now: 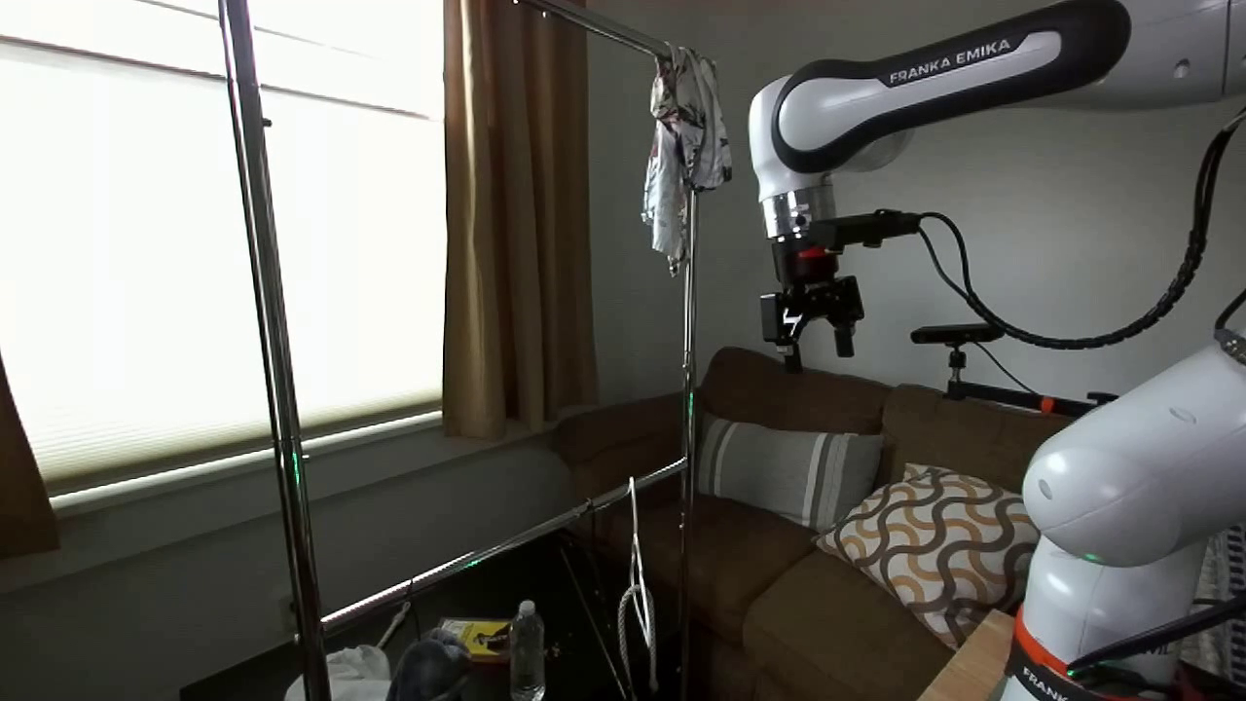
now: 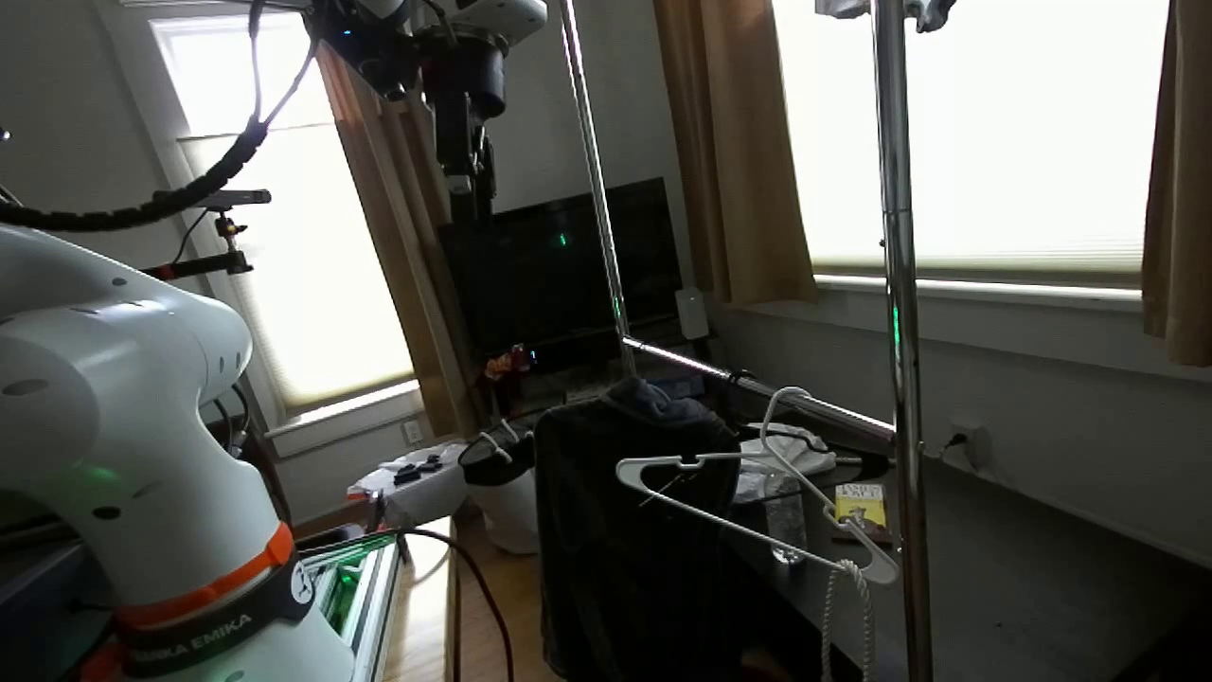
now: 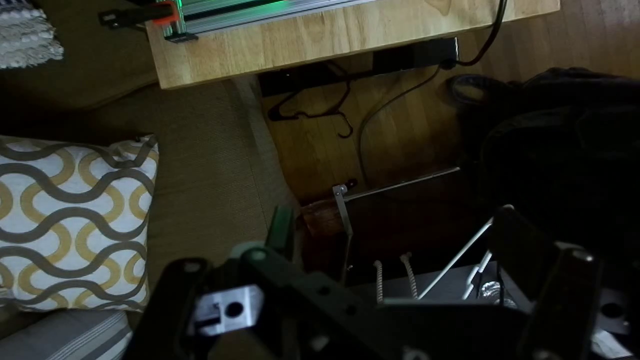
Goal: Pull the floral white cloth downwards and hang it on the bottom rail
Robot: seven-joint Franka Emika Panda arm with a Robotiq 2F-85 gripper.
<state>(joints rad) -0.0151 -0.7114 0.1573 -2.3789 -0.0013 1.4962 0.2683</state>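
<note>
The floral white cloth (image 1: pixel 686 146) hangs bunched at the corner where the upper crossbar meets an upright pole. Only its lower ends (image 2: pixel 933 11) show at the top of an exterior view. The bottom rail (image 1: pixel 506 538) runs between the uprights well below; it also shows in an exterior view (image 2: pixel 824 405). My gripper (image 1: pixel 819 352) points down with its fingers apart and nothing between them. It is to the right of the cloth and lower, apart from it. The gripper also shows in an exterior view (image 2: pixel 471 204) and the wrist view (image 3: pixel 395 235), where the cloth is out of view.
A white hanger (image 2: pixel 739 526) with a rope loop hangs from the bottom rail by the upright pole (image 1: pixel 689 389). Behind are a brown sofa (image 1: pixel 720 545) and a patterned cushion (image 1: pixel 934 545). A bottle (image 1: pixel 527 652) stands below the rail. A dark jacket (image 2: pixel 625 530) is nearby.
</note>
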